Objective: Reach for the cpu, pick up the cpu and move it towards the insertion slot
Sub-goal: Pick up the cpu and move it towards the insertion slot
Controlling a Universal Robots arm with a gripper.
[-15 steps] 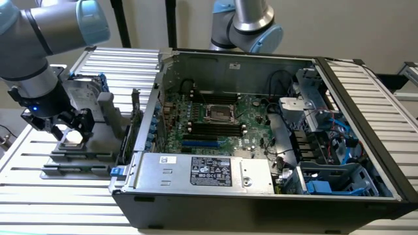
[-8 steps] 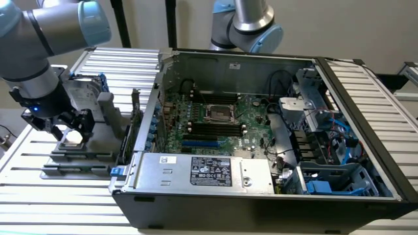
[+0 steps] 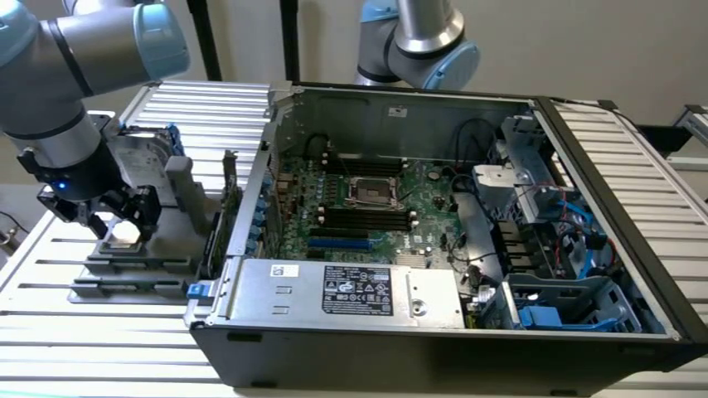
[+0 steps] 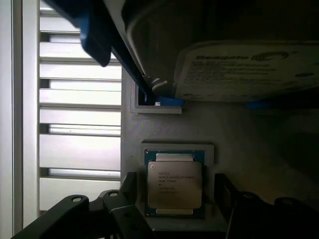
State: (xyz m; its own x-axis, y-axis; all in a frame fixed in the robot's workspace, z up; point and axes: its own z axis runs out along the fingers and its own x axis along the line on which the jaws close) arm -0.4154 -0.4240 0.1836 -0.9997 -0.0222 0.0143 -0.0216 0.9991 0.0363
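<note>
The gripper (image 3: 119, 222) (image 4: 174, 205) is lowered over the chip (image 3: 122, 238) (image 4: 174, 184) with its 2 jaws open, 1 on each side of it, close to its edges but not clamped on it. The chip lies flat, its printed metal top up, in a shallow square recess of a grey holder (image 3: 124, 269) (image 4: 164, 127). On the same holder, just beyond the chip, a hard drive (image 3: 139, 162) (image 4: 244, 64) stands upright in a blue-edged bracket. The holder rests on a white slatted bench (image 3: 66, 332) (image 4: 79, 149), at the exterior view's left of an open computer case (image 3: 443, 352). Inside the case, on the green board, the socket (image 3: 370, 191) shows its silver frame and dark centre between rows of black memory slots (image 3: 366, 220), well apart from the chip. The arm (image 3: 66, 91) carrying the gripper rises toward the exterior view's upper left, and a 2nd arm (image 3: 420, 41) stands behind the case's back wall.
</note>
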